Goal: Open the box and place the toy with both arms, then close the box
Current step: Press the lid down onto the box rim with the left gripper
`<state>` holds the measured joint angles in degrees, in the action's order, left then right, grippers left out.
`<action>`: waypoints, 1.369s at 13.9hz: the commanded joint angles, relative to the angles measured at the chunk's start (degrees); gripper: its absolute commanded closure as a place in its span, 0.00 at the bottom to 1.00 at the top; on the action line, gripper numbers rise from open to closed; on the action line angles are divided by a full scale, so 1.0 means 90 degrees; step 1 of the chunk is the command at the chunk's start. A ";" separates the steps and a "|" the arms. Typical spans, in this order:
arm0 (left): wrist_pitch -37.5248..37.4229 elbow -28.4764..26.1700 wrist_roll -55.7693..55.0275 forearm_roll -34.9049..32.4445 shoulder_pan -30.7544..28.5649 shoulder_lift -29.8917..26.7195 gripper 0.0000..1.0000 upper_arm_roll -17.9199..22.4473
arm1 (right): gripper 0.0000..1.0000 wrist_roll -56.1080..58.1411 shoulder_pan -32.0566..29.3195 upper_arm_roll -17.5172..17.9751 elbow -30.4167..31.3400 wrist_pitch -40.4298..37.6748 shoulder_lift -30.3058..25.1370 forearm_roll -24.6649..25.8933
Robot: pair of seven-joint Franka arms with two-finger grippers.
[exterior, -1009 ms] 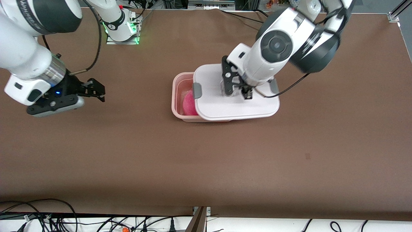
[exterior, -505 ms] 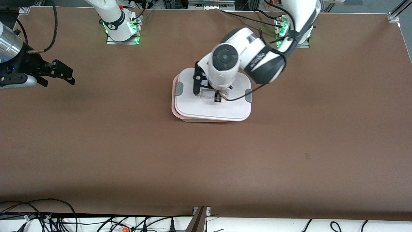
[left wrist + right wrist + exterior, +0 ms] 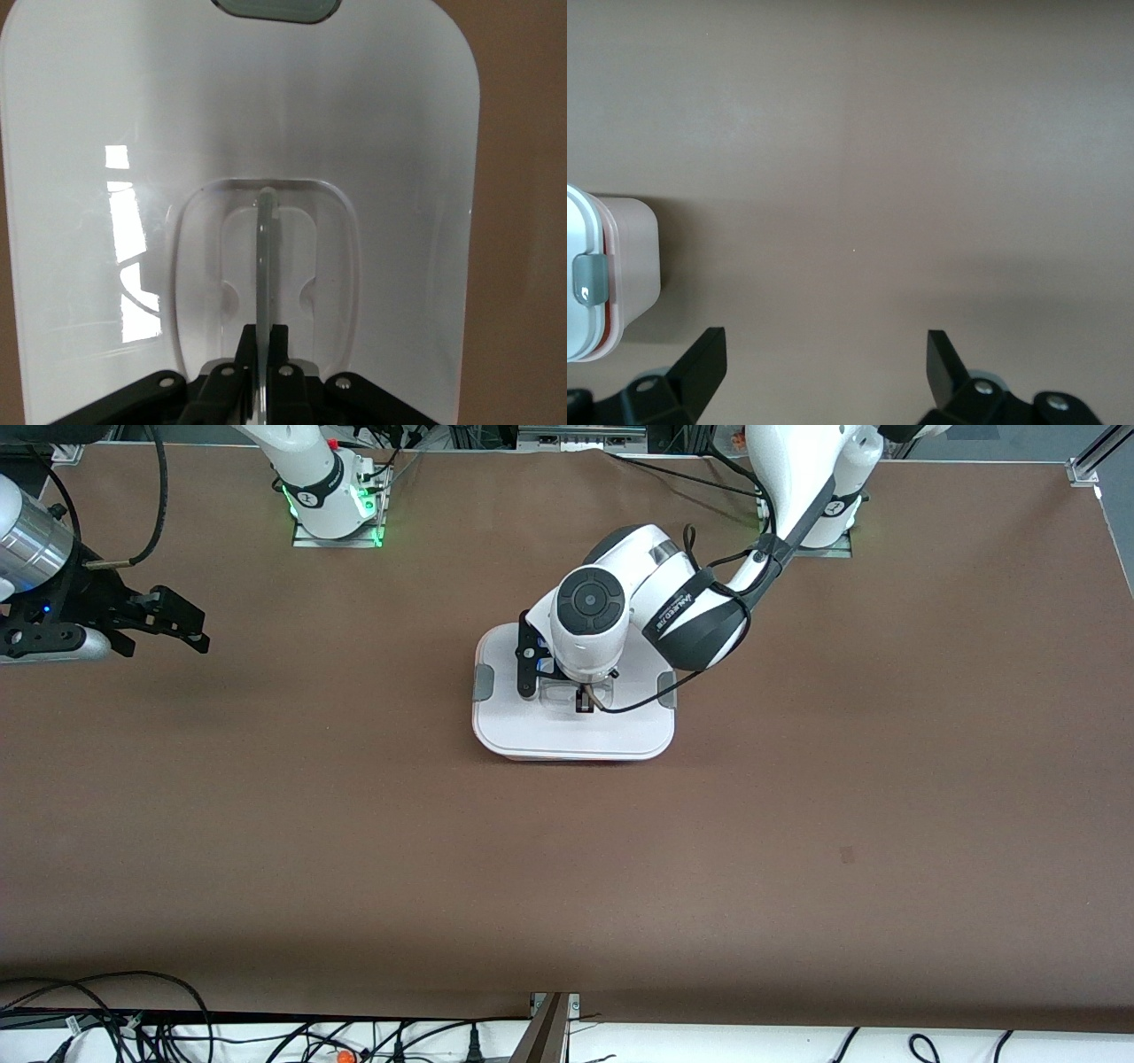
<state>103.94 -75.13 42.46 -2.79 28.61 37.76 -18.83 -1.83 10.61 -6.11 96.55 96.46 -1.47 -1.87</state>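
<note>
The box [image 3: 567, 756] stands mid-table with its white lid [image 3: 532, 731] lying squarely on it. Only a thin pink rim shows under the lid. My left gripper [image 3: 584, 703] is over the lid's middle, shut on the clear handle [image 3: 264, 257], which stands thin between its jaws [image 3: 264, 341]. Grey clips [image 3: 484, 682] sit at both short ends. The toy is hidden under the lid. My right gripper [image 3: 199, 631] hangs open over bare table toward the right arm's end, well apart from the box. Its wrist view shows the box [image 3: 633, 257] off to one side and nothing between the fingers [image 3: 826, 343].
The arm bases [image 3: 332, 500] with green lights stand along the table's back edge. Cables [image 3: 133, 1027] lie below the edge nearest the front camera. A brown mat [image 3: 797, 824] covers the table around the box.
The left gripper carried the lid toward the right arm's end and set it squarely over the box, covering the toy. The right gripper drew away toward its end of the table.
</note>
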 commanded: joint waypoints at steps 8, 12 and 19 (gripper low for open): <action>-0.0025 0.0203 -0.0587 -0.0236 0.0259 0.0198 1.00 -0.0008 | 0.00 -0.0070 -0.0095 0.0123 -0.0425 -0.0355 0.0192 0.0062; -0.0054 0.0194 -0.0489 -0.0500 0.0424 0.0218 1.00 -0.0018 | 0.00 -0.0060 -0.0085 0.0142 -0.0435 -0.0376 0.0192 0.0081; -0.0113 0.0057 -0.0518 -0.0579 0.0415 0.0198 0.71 -0.0008 | 0.00 0.0018 -0.0095 0.0094 -0.0464 -0.0425 0.0163 0.0062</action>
<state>103.48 -75.08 37.52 -6.86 31.71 38.56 -18.97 -1.88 10.44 -5.55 93.66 93.66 -0.32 -1.71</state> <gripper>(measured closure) 0.930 0.000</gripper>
